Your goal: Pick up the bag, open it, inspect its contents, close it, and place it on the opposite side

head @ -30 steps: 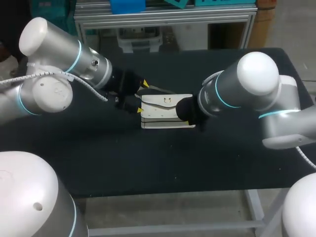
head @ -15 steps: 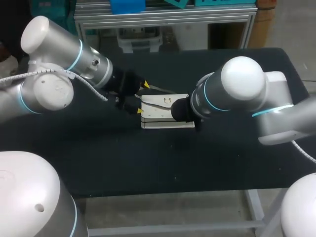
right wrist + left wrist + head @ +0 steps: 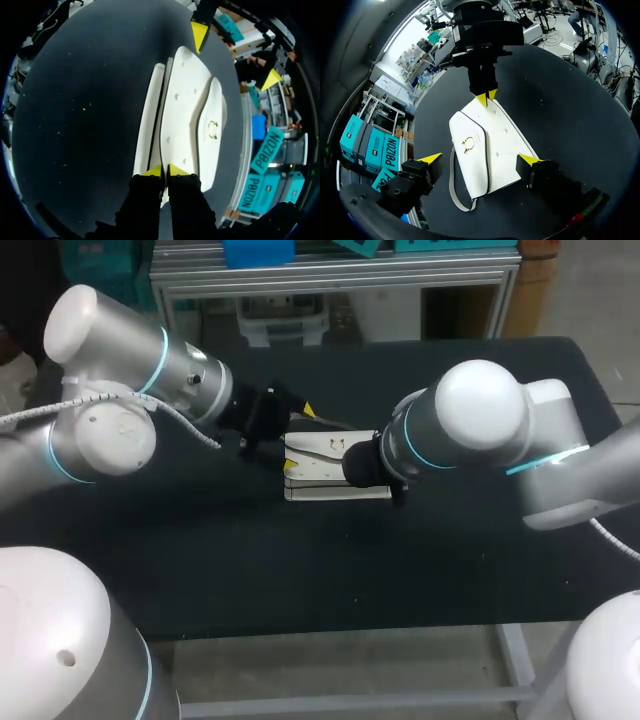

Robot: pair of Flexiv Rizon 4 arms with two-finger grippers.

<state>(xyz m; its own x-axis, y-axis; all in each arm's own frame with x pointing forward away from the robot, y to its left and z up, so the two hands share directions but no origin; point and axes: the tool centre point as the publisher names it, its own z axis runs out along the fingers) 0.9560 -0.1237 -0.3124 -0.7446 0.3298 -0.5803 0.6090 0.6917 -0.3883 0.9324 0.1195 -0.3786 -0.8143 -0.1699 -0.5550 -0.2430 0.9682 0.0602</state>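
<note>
One white bag (image 3: 315,468), in the head view, lies flat at the middle of the black table (image 3: 200,560). Left wrist view: the left gripper (image 3: 480,159) is spread wide astride the bag. Right wrist view: the right gripper (image 3: 164,171) pinches the bag's edge.

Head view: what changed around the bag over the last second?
The right claw closed on the right end of the bag. The left claw edged slightly closer around the bag's left end. The bag stayed flat in the same spot, and the left claw stayed open.
</note>
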